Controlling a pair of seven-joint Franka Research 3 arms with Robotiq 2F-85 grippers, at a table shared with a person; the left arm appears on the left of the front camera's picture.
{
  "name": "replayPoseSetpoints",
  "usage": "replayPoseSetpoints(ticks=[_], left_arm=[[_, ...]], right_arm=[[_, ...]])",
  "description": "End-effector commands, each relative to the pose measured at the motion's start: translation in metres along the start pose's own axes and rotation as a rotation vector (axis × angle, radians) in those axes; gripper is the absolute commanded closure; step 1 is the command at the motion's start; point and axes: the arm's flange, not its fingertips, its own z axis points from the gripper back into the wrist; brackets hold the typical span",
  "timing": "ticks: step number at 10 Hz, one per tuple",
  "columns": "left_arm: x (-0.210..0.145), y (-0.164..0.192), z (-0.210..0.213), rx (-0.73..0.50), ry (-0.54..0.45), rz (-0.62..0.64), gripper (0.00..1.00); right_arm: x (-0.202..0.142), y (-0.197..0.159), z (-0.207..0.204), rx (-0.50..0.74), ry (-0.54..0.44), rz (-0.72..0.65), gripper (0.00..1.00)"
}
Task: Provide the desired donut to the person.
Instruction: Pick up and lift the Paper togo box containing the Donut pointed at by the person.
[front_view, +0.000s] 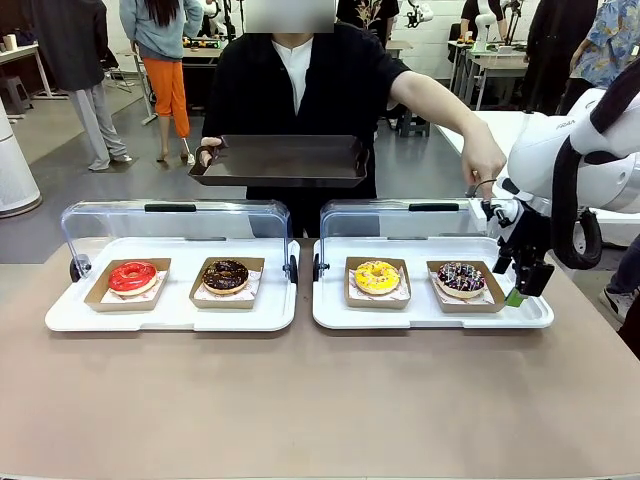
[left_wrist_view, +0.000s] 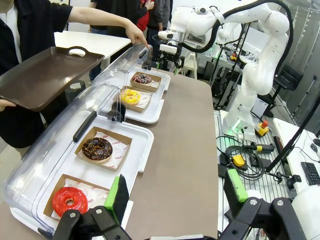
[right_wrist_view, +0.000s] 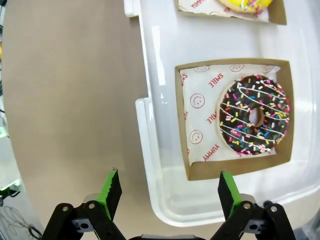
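The chocolate donut with coloured sprinkles and white drizzle (right_wrist_view: 255, 115) lies flat, hole up, in a brown cardboard tray (right_wrist_view: 225, 167) at the right end of the right white plastic tray (right_wrist_view: 160, 75). Being round, it has no long axis. The right tool (right_wrist_view: 170, 186) hangs spread wide over that tray's outer edge, seemingly clear of it. The left tool (left_wrist_view: 176, 192) is also wide and empty. Beyond, the person (front_view: 330, 90) holds a dark brown serving tray (front_view: 285, 160), one hand (front_view: 483, 165) reaching to the raised clear lid (front_view: 400, 218).
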Motion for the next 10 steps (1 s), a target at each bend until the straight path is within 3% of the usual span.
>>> replayPoseSetpoints(ticks=[1, 10], left_arm=[[0.001, -0.002, 0.001, 0.0, -0.006, 0.005, 0.0], [0.001, -0.002, 0.001, 0.0, -0.006, 0.005, 0.0]], right_arm=[[0.001, 0.0, -0.017, -0.014, -0.025, 0.016, 0.0], [0.0, -0.026, -0.046, -0.029, 0.0, -0.033, 0.0]])
